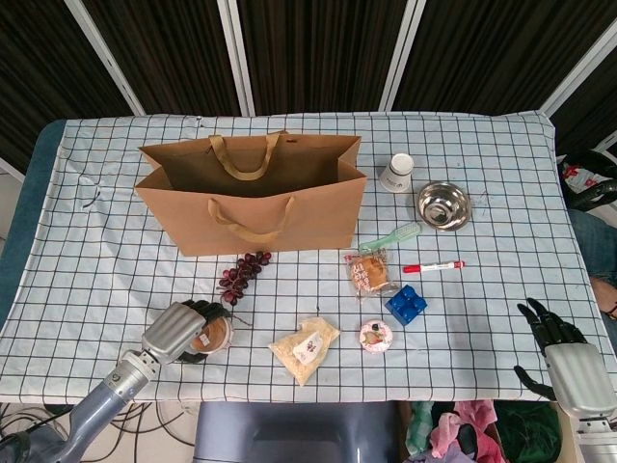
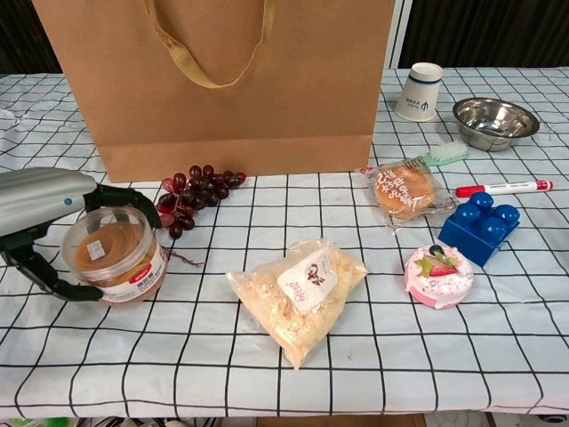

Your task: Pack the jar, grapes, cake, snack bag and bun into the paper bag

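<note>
Just in front of the paper bag [image 1: 249,198], toward its left end, the left hand [image 2: 49,213] wraps its fingers [image 2: 124,197] around the jar [image 2: 116,256], which tilts slightly. Grapes [image 2: 196,191] lie between jar and bag. Further right sit the snack bag [image 2: 300,289], bun [image 2: 404,191] and cake [image 2: 438,275]. Well off to the right, the right hand [image 1: 561,349] rests with fingers spread, holding nothing.

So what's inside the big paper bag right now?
The head view looks down into the paper bag, and the part of the inside it shows is only brown paper wall, with no food. The front wall hides the bottom, so the floor of the bag cannot be checked.
</note>
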`<action>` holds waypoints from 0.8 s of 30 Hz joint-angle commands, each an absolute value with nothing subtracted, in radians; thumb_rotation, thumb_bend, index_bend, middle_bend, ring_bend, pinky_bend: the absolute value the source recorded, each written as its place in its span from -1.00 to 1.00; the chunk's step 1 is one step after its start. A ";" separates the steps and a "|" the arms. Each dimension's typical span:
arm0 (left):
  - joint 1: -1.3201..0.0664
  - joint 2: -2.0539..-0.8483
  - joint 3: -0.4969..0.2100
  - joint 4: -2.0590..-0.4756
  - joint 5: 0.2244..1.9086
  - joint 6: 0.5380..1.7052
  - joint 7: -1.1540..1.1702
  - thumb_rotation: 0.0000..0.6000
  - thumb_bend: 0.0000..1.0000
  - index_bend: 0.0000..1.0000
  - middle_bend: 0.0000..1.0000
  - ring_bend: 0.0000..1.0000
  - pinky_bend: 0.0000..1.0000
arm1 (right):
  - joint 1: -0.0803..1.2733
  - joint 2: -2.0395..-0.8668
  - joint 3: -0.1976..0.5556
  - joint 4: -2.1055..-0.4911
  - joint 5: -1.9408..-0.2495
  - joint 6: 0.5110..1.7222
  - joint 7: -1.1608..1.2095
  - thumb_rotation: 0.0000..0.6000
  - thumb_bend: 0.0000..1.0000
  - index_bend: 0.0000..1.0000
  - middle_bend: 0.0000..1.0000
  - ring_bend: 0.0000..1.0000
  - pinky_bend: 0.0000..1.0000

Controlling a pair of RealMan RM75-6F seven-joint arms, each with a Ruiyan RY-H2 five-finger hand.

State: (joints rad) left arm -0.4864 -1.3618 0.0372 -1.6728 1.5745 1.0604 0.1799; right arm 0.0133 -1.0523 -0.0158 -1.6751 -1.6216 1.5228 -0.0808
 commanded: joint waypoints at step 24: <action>-0.614 -1.059 -0.412 -1.947 1.466 1.380 0.214 1.00 -0.29 -0.30 -0.16 -0.34 -0.14 | 0.016 -1.062 -0.009 -1.671 -1.586 1.500 -0.105 1.00 -0.66 -0.83 -0.88 -0.70 -0.51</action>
State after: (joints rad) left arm -0.5425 -1.0478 -0.3459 -1.9621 1.5450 1.4464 0.1702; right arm 0.0156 -1.0618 -0.0090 -1.6715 -1.5870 1.5009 -0.1037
